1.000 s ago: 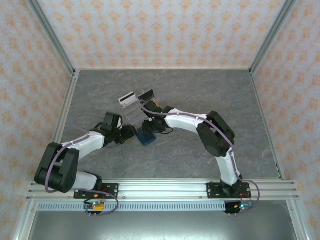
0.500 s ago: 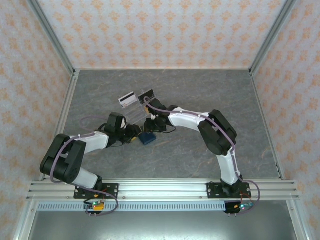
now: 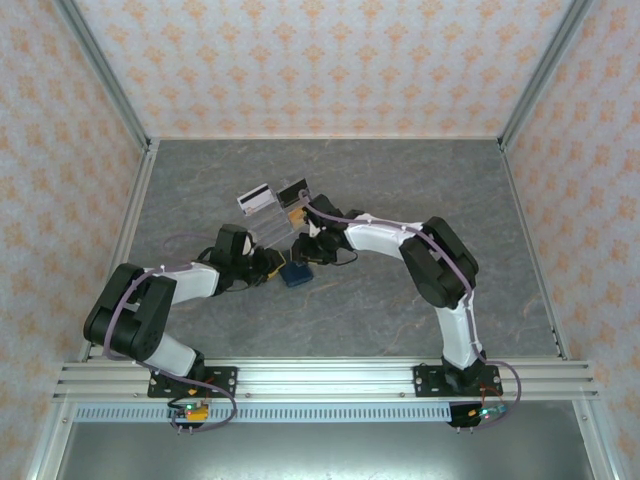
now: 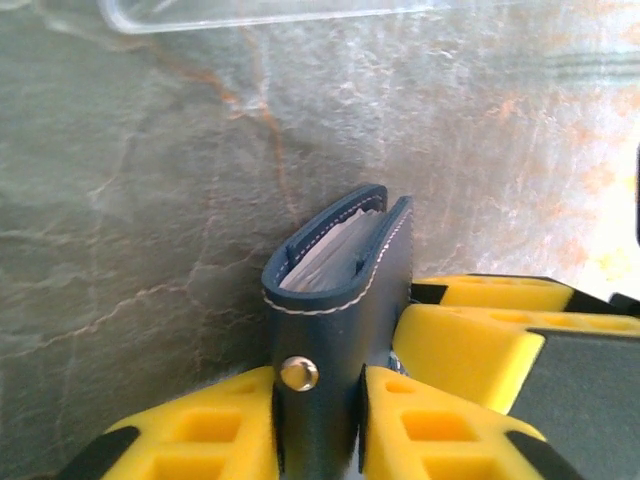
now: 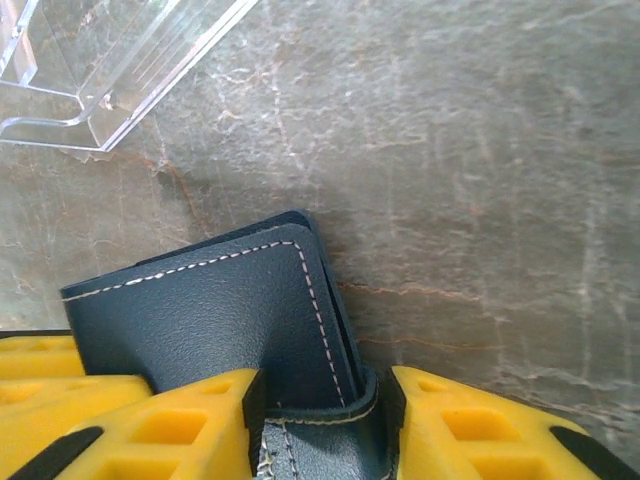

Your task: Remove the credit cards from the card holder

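Your left gripper (image 4: pixel 318 410) and right gripper (image 5: pixel 320 410) both clamp the small navy folding wallet (image 4: pixel 345 290); pale card edges (image 4: pixel 330 248) inside barely show.

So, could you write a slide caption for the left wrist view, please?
Left gripper clamping the folded navy card holder near its metal snap, grey marbled table behind.

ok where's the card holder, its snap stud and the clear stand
card holder (image 4: pixel 335 330): left wrist view, navy outer face
snap stud (image 4: pixel 299 373): left wrist view, metal centre
clear stand (image 5: pixel 110 70): right wrist view, transparent wall
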Robot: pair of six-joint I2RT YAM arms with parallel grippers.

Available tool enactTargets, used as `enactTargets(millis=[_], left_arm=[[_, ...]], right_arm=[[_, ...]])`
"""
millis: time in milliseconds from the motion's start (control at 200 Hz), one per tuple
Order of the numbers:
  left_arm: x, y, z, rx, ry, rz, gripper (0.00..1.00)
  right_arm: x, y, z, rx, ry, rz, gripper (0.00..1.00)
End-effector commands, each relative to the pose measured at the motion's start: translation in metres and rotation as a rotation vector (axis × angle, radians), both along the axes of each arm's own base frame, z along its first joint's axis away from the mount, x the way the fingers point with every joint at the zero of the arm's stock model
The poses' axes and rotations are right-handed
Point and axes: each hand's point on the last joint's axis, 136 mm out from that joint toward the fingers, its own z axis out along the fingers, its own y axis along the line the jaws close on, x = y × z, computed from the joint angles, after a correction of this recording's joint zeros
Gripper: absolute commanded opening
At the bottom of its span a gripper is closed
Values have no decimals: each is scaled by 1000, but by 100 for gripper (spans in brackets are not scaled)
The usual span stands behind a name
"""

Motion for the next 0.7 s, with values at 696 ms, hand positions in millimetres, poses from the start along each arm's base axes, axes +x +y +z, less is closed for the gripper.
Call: enactTargets(millis=[696], left_arm=[[38, -10, 104, 943, -243, -366, 5]], right_arm=[[52, -222, 95, -222, -300, -542, 78]])
